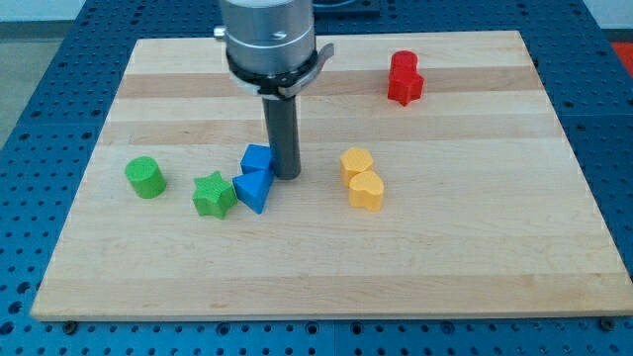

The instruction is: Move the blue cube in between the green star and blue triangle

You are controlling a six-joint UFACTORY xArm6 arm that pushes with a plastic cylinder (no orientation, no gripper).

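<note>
Rod, dark, my tip (pixel 287 176) touching blue cube (pixel 257 159) — blue triangle (pixel 254 189) beside green star (pixel 214 194), no gripper.

The bench (pixel 475 247) is pale wood in lengthwise stripes, on a blue perforated surface (pixel 40 119). Blue cube (pixel 257 159) and blue triangle (pixel 254 189); green star (pixel 214 195) and green cylinder (pixel 145 177); two yellow blocks (pixel 362 179) — two red blocks (pixel 405 78). My tip (pixel 287 175) — dark grey.

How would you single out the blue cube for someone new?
On the wooden board, find my tip near the middle. The blue cube sits on its left; unlike the blue triangle just below, it is square-topped.
</note>
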